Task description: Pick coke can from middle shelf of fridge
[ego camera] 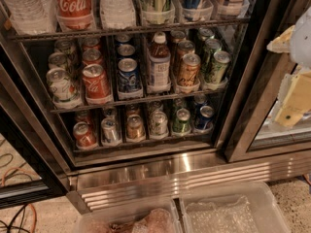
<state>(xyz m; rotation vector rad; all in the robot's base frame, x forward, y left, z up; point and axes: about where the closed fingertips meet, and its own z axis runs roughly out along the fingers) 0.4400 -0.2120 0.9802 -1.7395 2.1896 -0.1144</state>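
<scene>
The coke can (95,83), red with white script and a silver top, stands at the front of the second lane from the left on the middle shelf (136,101). More red cans stand behind it. The fridge (243,110) is open, with a black door frame and a ribbed steel base. My gripper (290,103) shows as pale yellow and white parts at the right edge, outside the fridge, right of the door frame and well away from the coke can. It holds nothing that I can see.
A brown bottle (159,64) stands mid-shelf among other cans. A tall red Coca-Cola bottle (73,4) is on the rack above. Smaller cans (135,127) line the lower rack. Two clear plastic bins (228,212) sit on the floor in front. Cables (19,217) lie at the lower left.
</scene>
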